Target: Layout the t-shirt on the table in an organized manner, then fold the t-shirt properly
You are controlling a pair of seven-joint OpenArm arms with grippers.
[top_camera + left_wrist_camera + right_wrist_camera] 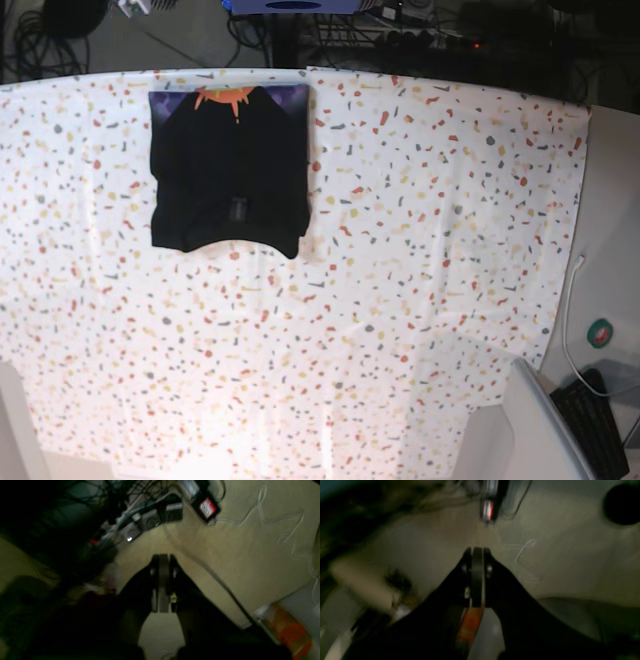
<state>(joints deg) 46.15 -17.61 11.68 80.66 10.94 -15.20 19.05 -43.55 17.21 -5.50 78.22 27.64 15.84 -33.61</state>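
Both sets of jaws are pressed together with nothing between them. The left gripper (163, 557) shows in its wrist view as two dark fingers meeting edge to edge, aimed out over a dim beige floor with cables (262, 517) and a power strip (150, 517) beyond. The right gripper (477, 551) looks the same in its own blurred view, pointing at a similar dim floor, away from the worktop. Neither arm appears in the base view. There the t-shirt (228, 170) lies folded into a compact black rectangle on the speckled worktop (420, 260), near its far edge and toward the left, the orange-and-purple print (230, 98) showing along its far side.
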